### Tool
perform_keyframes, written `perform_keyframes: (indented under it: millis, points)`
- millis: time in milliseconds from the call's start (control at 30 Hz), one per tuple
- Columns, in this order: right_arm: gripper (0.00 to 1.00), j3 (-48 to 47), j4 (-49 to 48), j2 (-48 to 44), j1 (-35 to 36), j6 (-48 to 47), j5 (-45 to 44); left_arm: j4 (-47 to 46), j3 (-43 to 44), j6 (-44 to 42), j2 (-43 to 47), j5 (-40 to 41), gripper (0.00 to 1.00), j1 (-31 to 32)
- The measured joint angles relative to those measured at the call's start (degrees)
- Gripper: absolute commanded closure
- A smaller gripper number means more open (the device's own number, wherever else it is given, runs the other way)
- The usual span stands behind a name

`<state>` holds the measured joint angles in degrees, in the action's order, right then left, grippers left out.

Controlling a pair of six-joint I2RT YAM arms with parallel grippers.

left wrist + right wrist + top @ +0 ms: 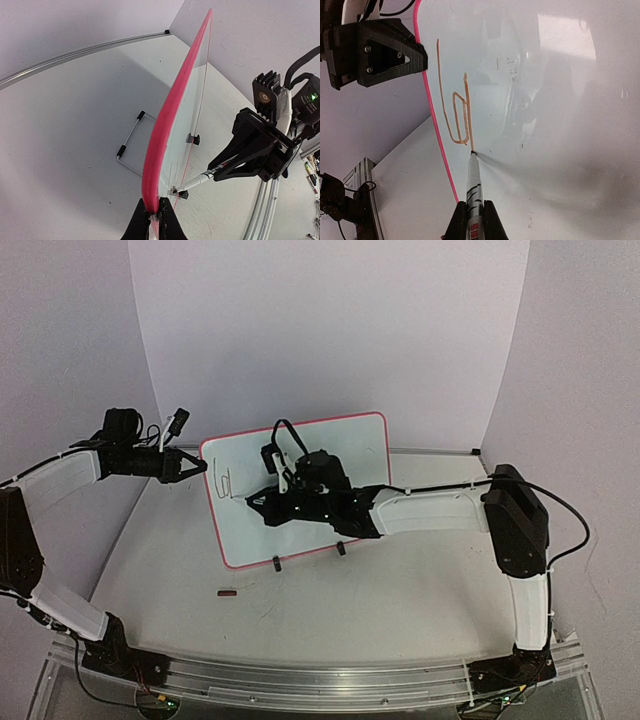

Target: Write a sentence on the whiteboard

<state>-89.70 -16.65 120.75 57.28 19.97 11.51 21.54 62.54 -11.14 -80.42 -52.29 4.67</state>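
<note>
Glossy white red-framed whiteboard (350,445) | sentence (467,110): two letters only, rest unwritten | right hand (472,222) clamped on white marker (473,182) | left hand (154,217) pinching its edge

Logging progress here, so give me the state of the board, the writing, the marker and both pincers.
whiteboard: standing tilted, side edge clamped.
sentence: just begun, a few strokes.
marker: uncapped, tip on the whiteboard.
left pincer: shut on the whiteboard's frame.
right pincer: shut on the marker.
</note>
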Motion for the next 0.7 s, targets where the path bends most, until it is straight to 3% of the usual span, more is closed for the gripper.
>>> perform_keyframes:
  millis: [700]
  points:
    - [1.0,0.48,-2.94,-2.04,0.0,-0.04,-5.48,0.0,0.0,-0.02,0.0,-0.02,1.0,0.0]
